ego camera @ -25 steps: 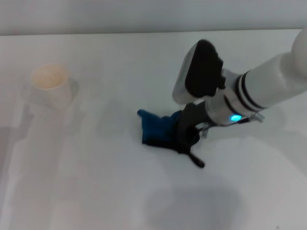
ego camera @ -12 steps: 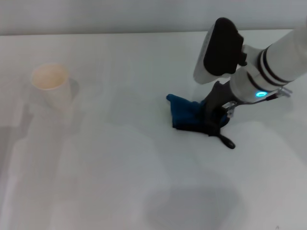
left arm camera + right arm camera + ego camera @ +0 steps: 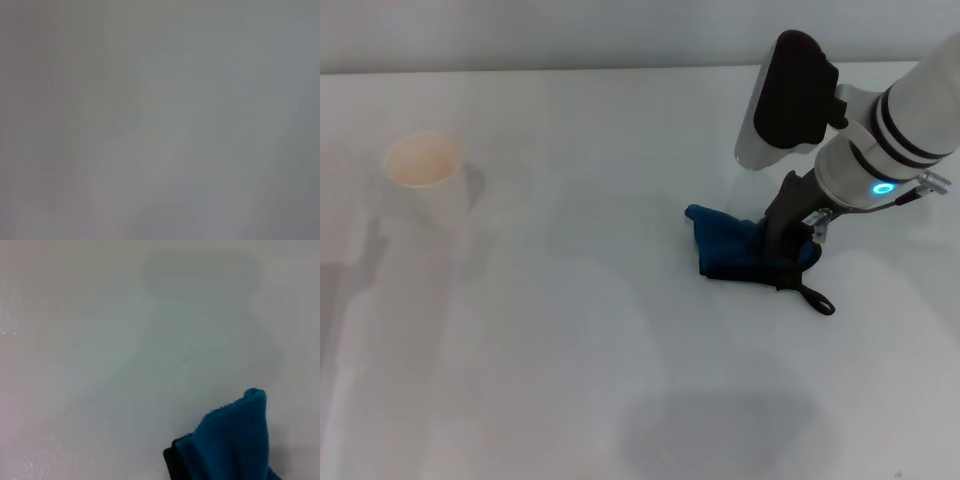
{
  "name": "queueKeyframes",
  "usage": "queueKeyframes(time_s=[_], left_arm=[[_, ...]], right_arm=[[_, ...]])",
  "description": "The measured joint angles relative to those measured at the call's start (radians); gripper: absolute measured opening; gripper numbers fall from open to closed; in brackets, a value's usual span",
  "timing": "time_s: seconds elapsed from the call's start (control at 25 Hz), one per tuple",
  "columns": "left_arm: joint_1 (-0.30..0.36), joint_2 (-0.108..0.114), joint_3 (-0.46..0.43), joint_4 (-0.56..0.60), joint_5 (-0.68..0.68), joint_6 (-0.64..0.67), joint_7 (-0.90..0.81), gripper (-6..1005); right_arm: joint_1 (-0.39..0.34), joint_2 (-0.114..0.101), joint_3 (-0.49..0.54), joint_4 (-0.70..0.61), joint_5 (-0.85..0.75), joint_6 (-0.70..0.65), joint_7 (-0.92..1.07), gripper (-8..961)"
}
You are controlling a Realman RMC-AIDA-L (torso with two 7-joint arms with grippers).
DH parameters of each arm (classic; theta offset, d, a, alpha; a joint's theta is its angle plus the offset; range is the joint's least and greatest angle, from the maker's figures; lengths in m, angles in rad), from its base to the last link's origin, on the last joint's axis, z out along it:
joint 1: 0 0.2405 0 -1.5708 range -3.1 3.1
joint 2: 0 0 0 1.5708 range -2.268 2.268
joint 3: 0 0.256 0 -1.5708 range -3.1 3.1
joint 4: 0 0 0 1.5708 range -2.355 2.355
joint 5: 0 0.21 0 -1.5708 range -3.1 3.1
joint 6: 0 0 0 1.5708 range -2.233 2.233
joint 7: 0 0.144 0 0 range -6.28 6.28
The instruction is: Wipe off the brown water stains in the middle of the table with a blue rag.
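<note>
- Slid to the right with the right gripper since a moment ago: blue rag, now right of the middle of the table.
- Clamped tight on the rag.
- Paper cup far left.

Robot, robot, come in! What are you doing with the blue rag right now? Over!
Right gripper holding the blue rag low over the table. No brown stain visible. Left gripper out of view. Paper cup far off, nothing in the way.
</note>
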Motion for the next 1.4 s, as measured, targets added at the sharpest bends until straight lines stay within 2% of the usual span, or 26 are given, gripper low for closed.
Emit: queueKeyframes(time_s=[0.52,0.72,1.12,1.28,1.4], left_arm=[[-0.002,0.0,0.0,0.0,-0.001,0.0,0.0,879],[-0.002,-0.001,0.0,0.0,-0.001,0.0,0.0,880],[-0.002,-0.002,0.0,0.0,-0.001,0.0,0.0,880],[-0.001,-0.002,0.0,0.0,-0.001,0.0,0.0,880],[0.0,-0.002,-0.001,0.0,-0.001,0.002,0.0,879]], right_arm=[[0.008,0.014,0.014,-0.002,0.037,-0.051,0.003,110],[0.009,0.014,0.012,0.0,0.041,-0.047,0.003,152],[0.006,0.014,0.013,-0.004,0.042,-0.023,0.003,391],[-0.023,0.011,0.025,-0.033,0.077,0.032,0.002,484],[-0.072,0.009,0.087,-0.06,0.153,0.109,-0.001,637]])
